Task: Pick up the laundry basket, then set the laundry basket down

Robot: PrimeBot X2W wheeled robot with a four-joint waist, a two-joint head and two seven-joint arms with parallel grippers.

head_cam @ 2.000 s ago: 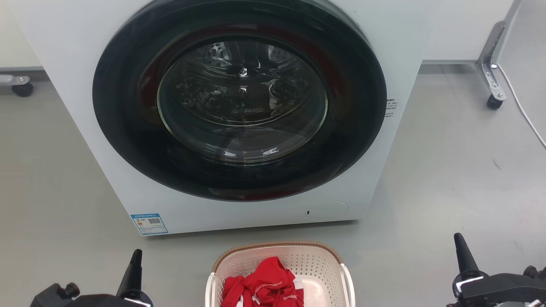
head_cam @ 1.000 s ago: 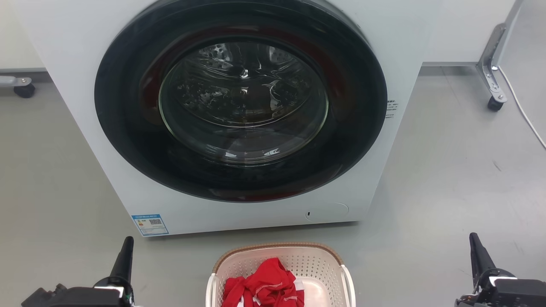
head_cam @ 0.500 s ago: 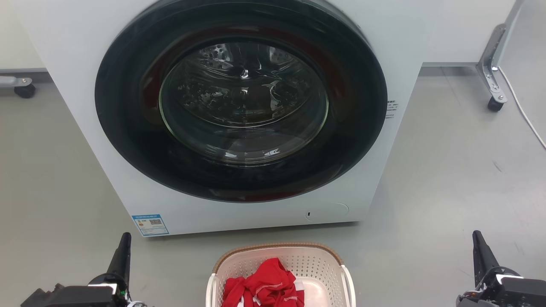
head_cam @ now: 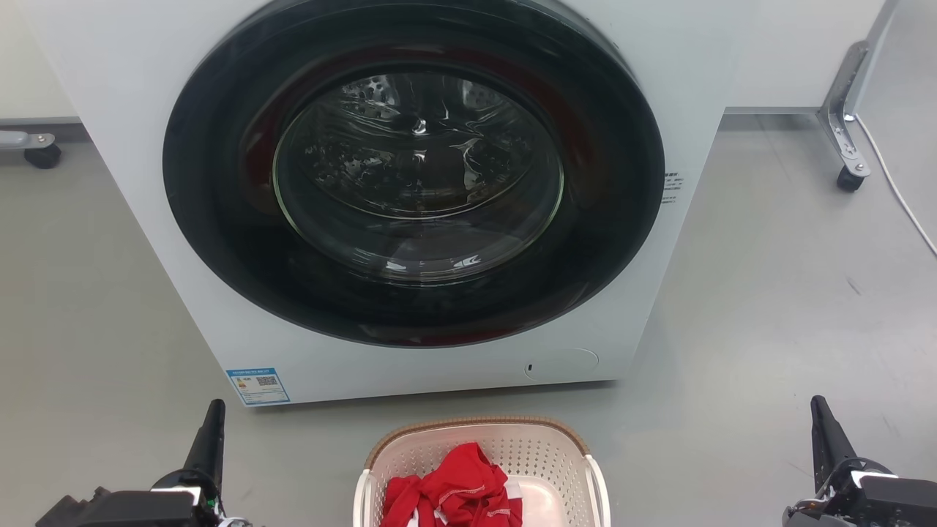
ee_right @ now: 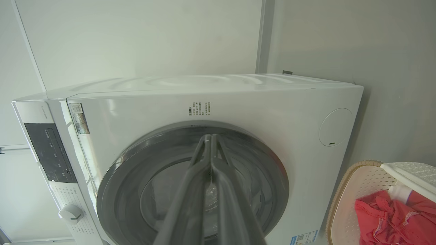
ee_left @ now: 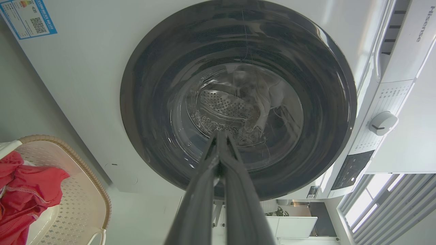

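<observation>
The laundry basket (head_cam: 476,423) stands on the floor at the bottom centre of the head view, cream-white with perforated walls and a brown rim, holding red clothes (head_cam: 454,489). My left gripper (head_cam: 214,416) is off to its left and my right gripper (head_cam: 820,413) far to its right, both clear of the handles. In the wrist views each gripper's fingers press together with nothing between them: the left gripper (ee_left: 219,136) has the laundry basket (ee_left: 87,177) at its lower left, the right gripper (ee_right: 209,139) has the laundry basket (ee_right: 344,190) at its lower right.
A white washing machine (head_cam: 146,183) with a shut dark round door (head_cam: 413,176) stands just behind the basket. A metal leg on a caster (head_cam: 849,174) and a white cable (head_cam: 900,201) are at the right. Another caster (head_cam: 40,154) is at the far left.
Over the two seconds both grippers have moved outward, the left one to the left and the right one to the right. In the last half second nothing has shifted. The basket has stayed put.
</observation>
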